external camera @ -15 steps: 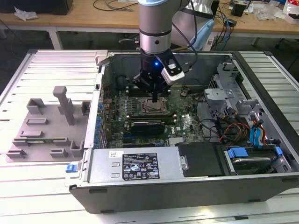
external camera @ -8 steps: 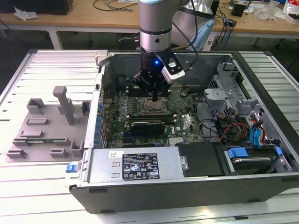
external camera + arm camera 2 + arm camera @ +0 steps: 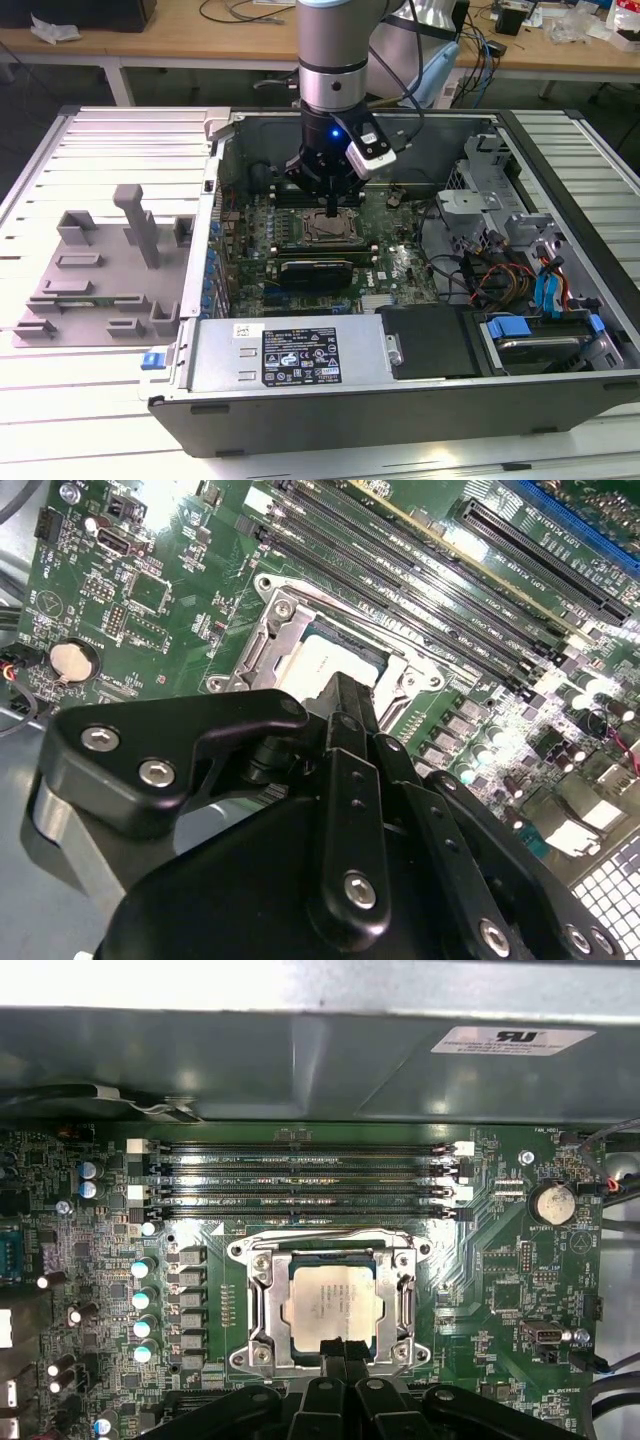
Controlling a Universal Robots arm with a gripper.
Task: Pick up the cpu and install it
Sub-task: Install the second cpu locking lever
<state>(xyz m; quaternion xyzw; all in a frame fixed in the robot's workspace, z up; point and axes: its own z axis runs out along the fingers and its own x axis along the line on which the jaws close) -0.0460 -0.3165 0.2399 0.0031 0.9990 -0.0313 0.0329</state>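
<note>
Exterior view: the arm reaches down into the open computer case (image 3: 560, 330), with the gripper (image 3: 330, 196) hanging straight over the cpu socket frame (image 3: 328, 228) on the motherboard (image 3: 400, 262), near the case's centre. It comes in from directly above, probably because a chip has to seat flat. The grey plastic tray (image 3: 100, 285) with upright blocks lies outside the case at about 9 o'clock from the gripper, well apart, a thin green memory stick lying across its near slots.

Second wrist view: black gripper (image 3: 340, 695) linkage in front, fingertips drawn close together into a narrow point right at the edge of the cpu (image 3: 335, 665), which lies inside the metal socket frame (image 3: 262, 645). I can't tell if the tips touch the chip or just hover. A coin battery (image 3: 72, 660) sits at about 9 o'clock from the socket, and memory slots (image 3: 420, 585) run at about 1 o'clock.

First wrist view: the cpu (image 3: 332, 1298) lies flat and square in the socket frame (image 3: 262, 1305), shiny lid up, so the install looks largely done, with seating not confirmable. The gripper (image 3: 338, 1348) fingers are pinched nearly shut, holding nothing, their tips at the chip's 6 o'clock edge, over the frame's rim. Memory slots (image 3: 300, 1180) are at 12 o'clock from the socket, the coin battery (image 3: 552, 1202) at about 2 o'clock.
</note>
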